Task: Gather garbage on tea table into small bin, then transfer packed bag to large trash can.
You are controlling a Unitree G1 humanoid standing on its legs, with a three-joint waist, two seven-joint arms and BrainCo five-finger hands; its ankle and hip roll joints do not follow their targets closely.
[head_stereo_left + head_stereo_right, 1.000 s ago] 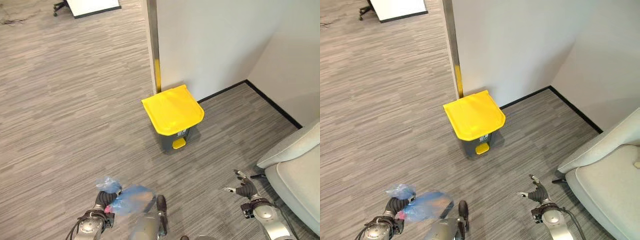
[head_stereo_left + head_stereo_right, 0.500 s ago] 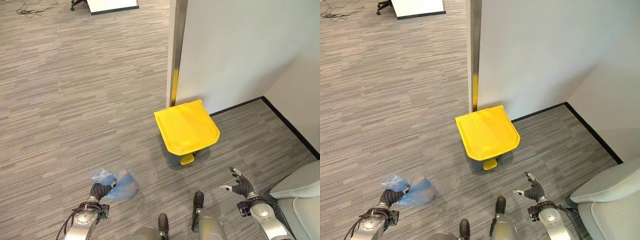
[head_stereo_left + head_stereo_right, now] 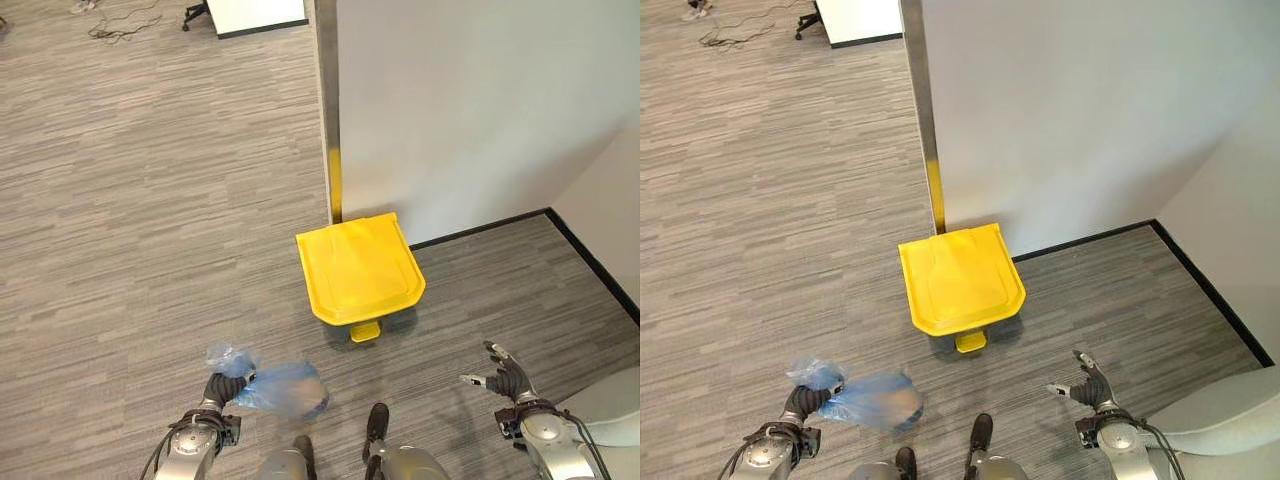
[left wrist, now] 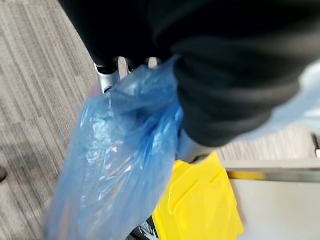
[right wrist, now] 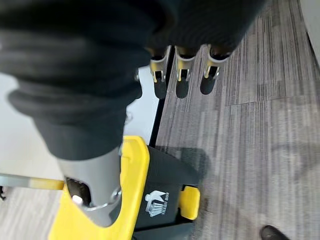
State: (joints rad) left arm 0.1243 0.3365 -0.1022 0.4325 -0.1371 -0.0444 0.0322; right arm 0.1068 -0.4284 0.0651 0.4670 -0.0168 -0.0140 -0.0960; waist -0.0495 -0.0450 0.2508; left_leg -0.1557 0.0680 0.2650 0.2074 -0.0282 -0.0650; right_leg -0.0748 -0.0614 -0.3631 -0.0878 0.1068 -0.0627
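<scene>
A dark trash can with a closed yellow lid (image 3: 360, 268) and a yellow foot pedal (image 3: 365, 331) stands on the floor against a white wall, ahead of me. My left hand (image 3: 222, 386) is low at the left, shut on the gathered neck of a translucent blue garbage bag (image 3: 282, 388) that hangs to its right, short of the can. The bag (image 4: 117, 165) hangs past the hand in the left wrist view, with the yellow lid (image 4: 200, 210) beyond. My right hand (image 3: 508, 377) is low at the right, open with fingers (image 5: 182, 80) straight, holding nothing.
A white wall with a metal corner post (image 3: 327, 110) rises behind the can. A black baseboard (image 3: 592, 262) runs along the right. A pale sofa corner (image 3: 618, 392) sits at the lower right. Grey carpet (image 3: 130, 230) spreads to the left, with a white board's base (image 3: 255, 14) far back.
The whole picture has shifted, so the camera has moved; the can now shows slightly left and the sofa mostly out of frame. The bag hangs further right of my left hand.
</scene>
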